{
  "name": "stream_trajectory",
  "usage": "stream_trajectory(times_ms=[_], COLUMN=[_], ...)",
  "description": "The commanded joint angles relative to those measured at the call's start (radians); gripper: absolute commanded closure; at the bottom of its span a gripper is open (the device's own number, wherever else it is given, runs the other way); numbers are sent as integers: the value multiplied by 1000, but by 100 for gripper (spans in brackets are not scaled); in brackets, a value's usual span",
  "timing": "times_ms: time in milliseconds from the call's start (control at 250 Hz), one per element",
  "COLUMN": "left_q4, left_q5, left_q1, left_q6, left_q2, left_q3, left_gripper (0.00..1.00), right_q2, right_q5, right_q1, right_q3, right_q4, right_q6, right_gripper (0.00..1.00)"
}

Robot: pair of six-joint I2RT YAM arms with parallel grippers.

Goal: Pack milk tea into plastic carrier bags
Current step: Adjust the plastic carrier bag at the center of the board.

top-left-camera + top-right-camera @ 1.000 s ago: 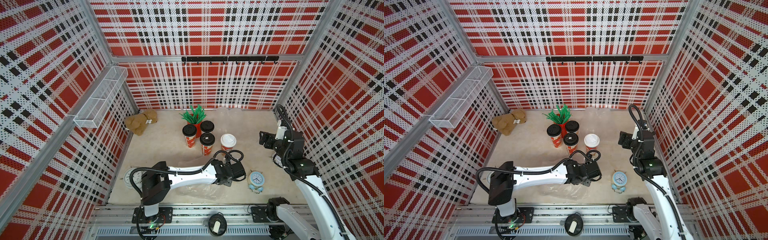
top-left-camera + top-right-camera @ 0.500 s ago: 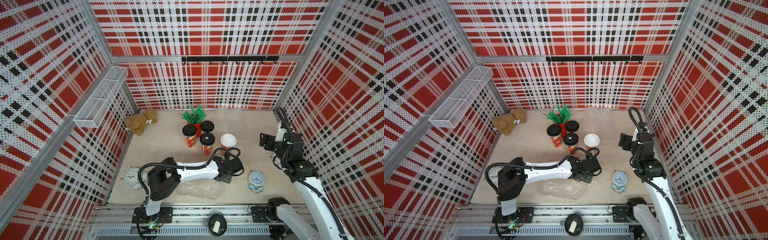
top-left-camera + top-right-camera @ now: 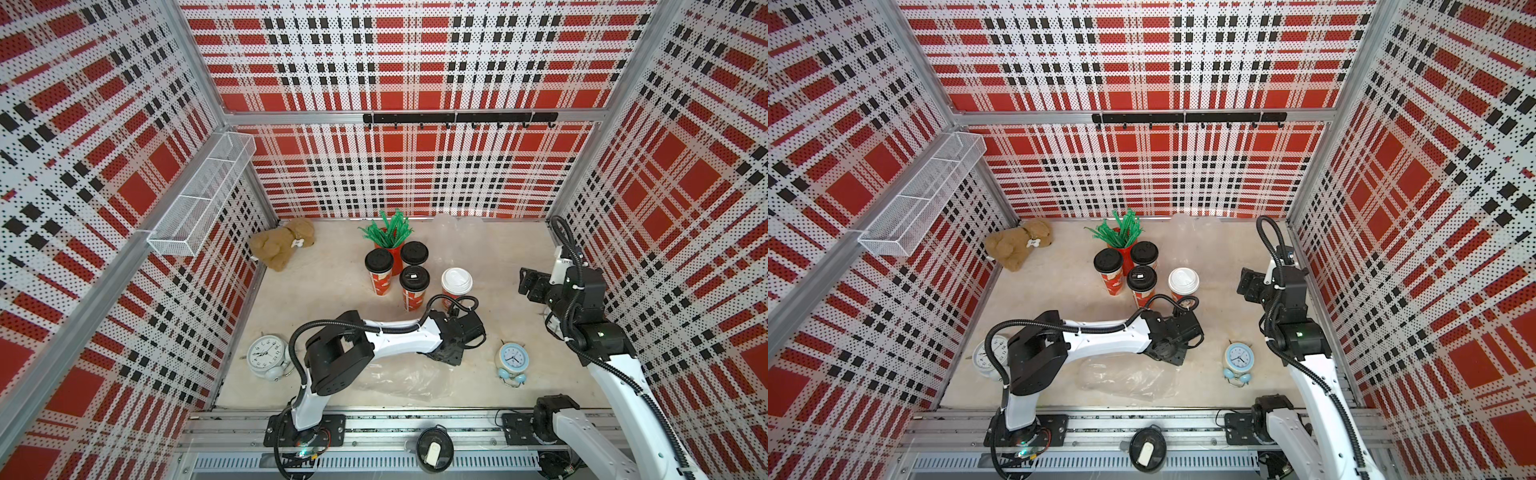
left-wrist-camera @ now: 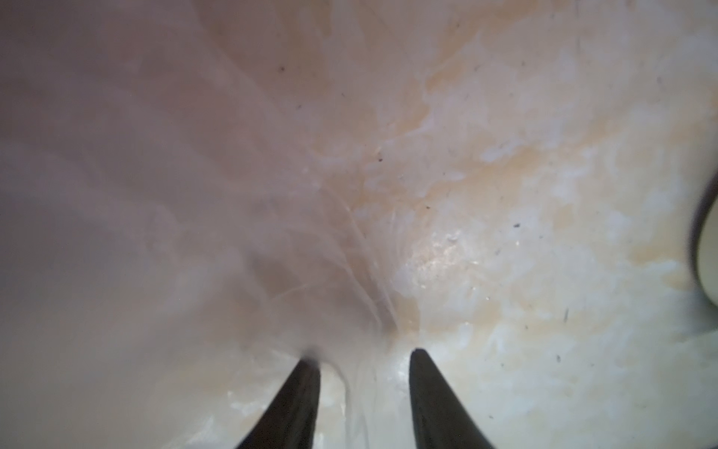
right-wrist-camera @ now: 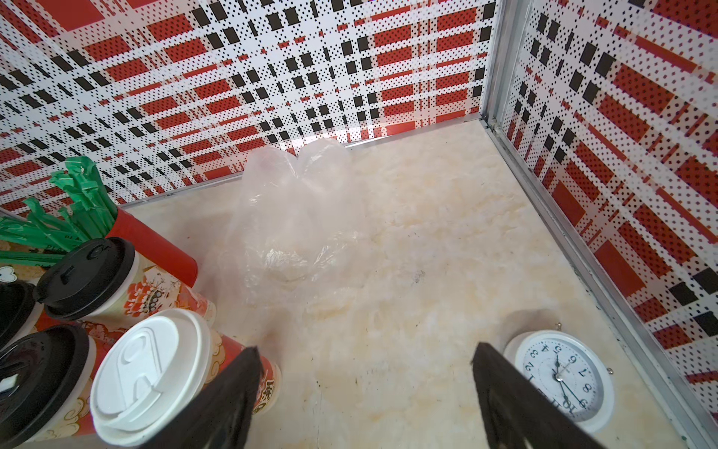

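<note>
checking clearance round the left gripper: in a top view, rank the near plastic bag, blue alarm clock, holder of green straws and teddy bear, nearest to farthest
1. near plastic bag: at the table's front, right by the left gripper.
2. blue alarm clock: beside it, toward the right arm.
3. holder of green straws: behind the cups.
4. teddy bear: back left corner.

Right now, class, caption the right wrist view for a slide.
Open right gripper near lidded cups, clear bag and clock.

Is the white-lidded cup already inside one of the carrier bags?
No, the white-lidded cup stands uncovered on the table, apart from the crumpled clear bag.
</note>
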Motion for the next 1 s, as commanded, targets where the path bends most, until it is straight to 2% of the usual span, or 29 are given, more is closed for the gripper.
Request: stream_trajectory(times_ms=[0,204,408,644,804,884,996], left_q4=[0,-6,12,10,24,56,64], left_q5=[-3,-43,-56,-79,-58,-34,-4], left_q1=[3,-8,-13,-27,-13,2,37], left_q6=[3,-5,-12,20,77,123,169], left_q2=[1,-32,-71,-181,-279,-336,-402], left_q3=[26,22,2,-4,-52,-95,-149], left_gripper=[66,78,100,100,100,100,100], right_q2=[-24,-29,-29,-15,22,56,118], right_q5=[13,7,-6,-21,-99,-129,-121], right_q1=[-2,-3,-3,-3,2,27,98], right_q3=[-14,-17,-11,6,52,94,160], right_q4=[32,28,21,-26,-74,-107,-161], right_q6=[12,18,20,-8,-27,-49,-94], right_gripper=[12,12,13,16,20,19,13])
